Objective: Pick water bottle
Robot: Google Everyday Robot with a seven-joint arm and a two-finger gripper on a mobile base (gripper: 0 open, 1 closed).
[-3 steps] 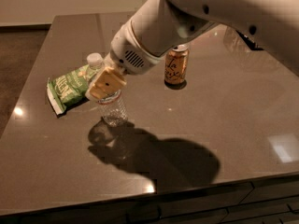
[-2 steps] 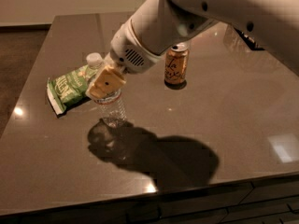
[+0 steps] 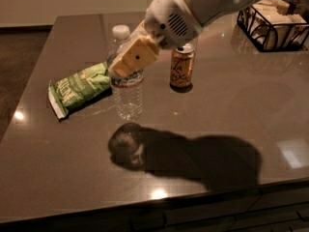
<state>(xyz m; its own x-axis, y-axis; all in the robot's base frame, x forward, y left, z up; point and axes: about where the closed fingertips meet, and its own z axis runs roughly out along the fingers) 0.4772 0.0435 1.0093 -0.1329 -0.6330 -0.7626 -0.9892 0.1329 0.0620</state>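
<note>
The water bottle (image 3: 128, 94) is clear and ribbed, with a white cap (image 3: 120, 31) and a thin reddish-white label band. It is held upright above the dark table (image 3: 227, 105), left of centre. My gripper (image 3: 133, 58), tan at its end on a white arm (image 3: 178, 13), reaches down from the upper right. It sits against the bottle's upper body, just below the cap, and covers the shoulder. The bottle's base is off the table.
An orange-gold drink can (image 3: 182, 67) stands just right of the bottle. A green snack bag (image 3: 79, 88) lies against the bottle's left side. A black wire basket (image 3: 270, 25) stands at the far right corner. The table's front edge runs along the bottom.
The gripper stays at the bottle's upper body. The arm has shifted, so the bottle sits higher and the wire basket at the far right now shows.
</note>
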